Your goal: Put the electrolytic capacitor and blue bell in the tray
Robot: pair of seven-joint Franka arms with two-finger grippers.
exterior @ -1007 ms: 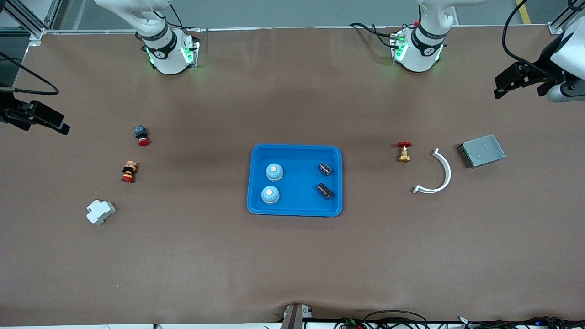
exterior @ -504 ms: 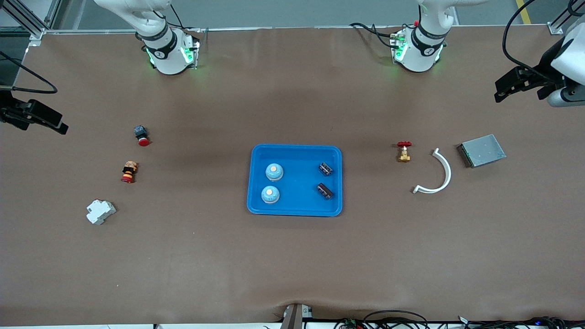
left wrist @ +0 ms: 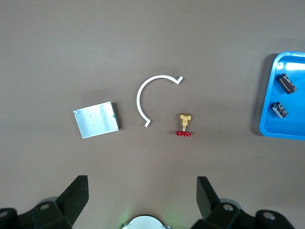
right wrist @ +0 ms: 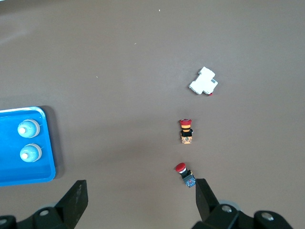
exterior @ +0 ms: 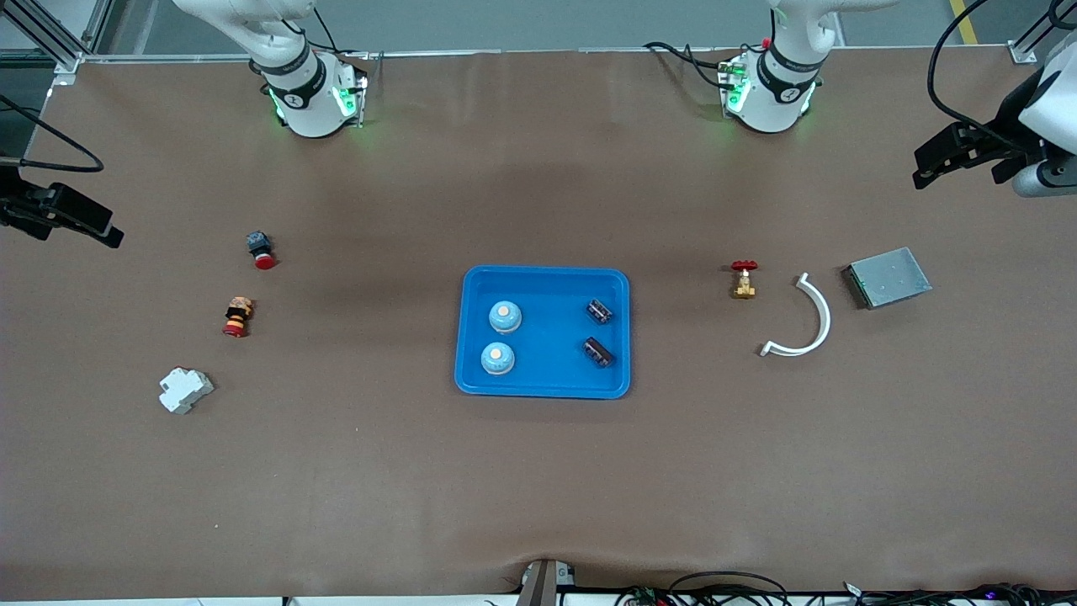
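Note:
The bright-blue tray lies mid-table. Two blue bells stand in it on the side toward the right arm's end. Two dark electrolytic capacitors lie in it on the side toward the left arm's end. My left gripper is open and empty, high over the table's left-arm end. My right gripper is open and empty over the right-arm end. The left wrist view shows its gripper, the tray and capacitors. The right wrist view shows its gripper, the tray and bells.
Toward the left arm's end lie a red-handled brass valve, a white curved piece and a grey metal box. Toward the right arm's end lie a red push button, a second button and a white breaker.
Both grippers have stayed essentially still. Nothing on the table has moved.

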